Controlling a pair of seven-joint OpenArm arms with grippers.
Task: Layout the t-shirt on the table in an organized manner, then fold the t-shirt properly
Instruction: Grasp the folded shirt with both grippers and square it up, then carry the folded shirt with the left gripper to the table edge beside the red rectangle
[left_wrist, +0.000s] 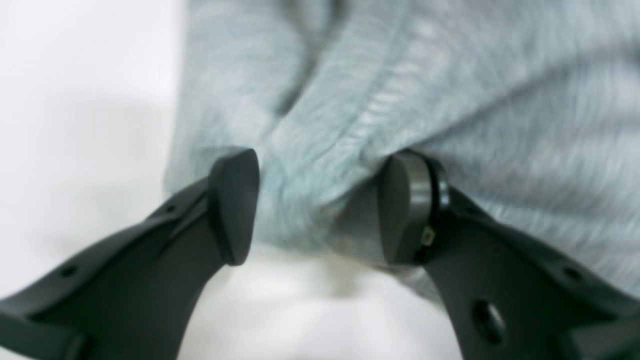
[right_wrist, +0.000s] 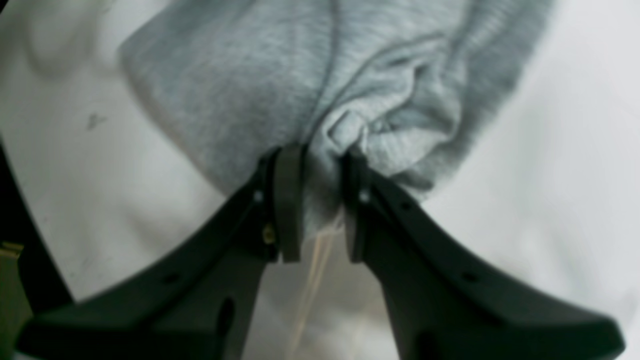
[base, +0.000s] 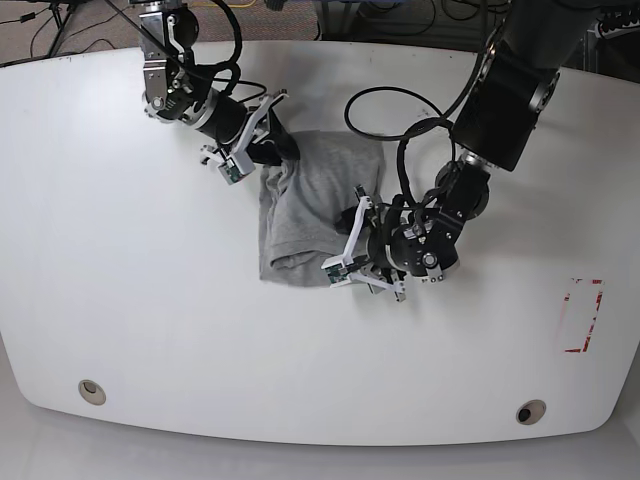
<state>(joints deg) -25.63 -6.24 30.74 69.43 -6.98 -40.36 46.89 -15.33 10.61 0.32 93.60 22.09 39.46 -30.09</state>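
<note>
The heather-grey t-shirt (base: 310, 200) lies folded into a small, slightly rumpled rectangle near the middle of the white table (base: 150, 300). At the shirt's far left corner, my right gripper (base: 272, 152) is shut on a bunch of the fabric. The right wrist view shows that gripper (right_wrist: 320, 195) pinching a gathered wad of the t-shirt (right_wrist: 225, 75) between its pads. My left gripper (base: 343, 247) sits at the shirt's near right edge. Up close, the left gripper (left_wrist: 317, 200) is open, its fingers wide apart astride a ridged fold of the t-shirt (left_wrist: 500, 100), above the table (left_wrist: 75, 100).
A red tape rectangle (base: 582, 315) marks the table's right side. One round grommet (base: 92, 391) sits near the front left edge and another grommet (base: 531, 411) near the front right. A black cable (base: 385, 110) loops over the table behind the shirt.
</note>
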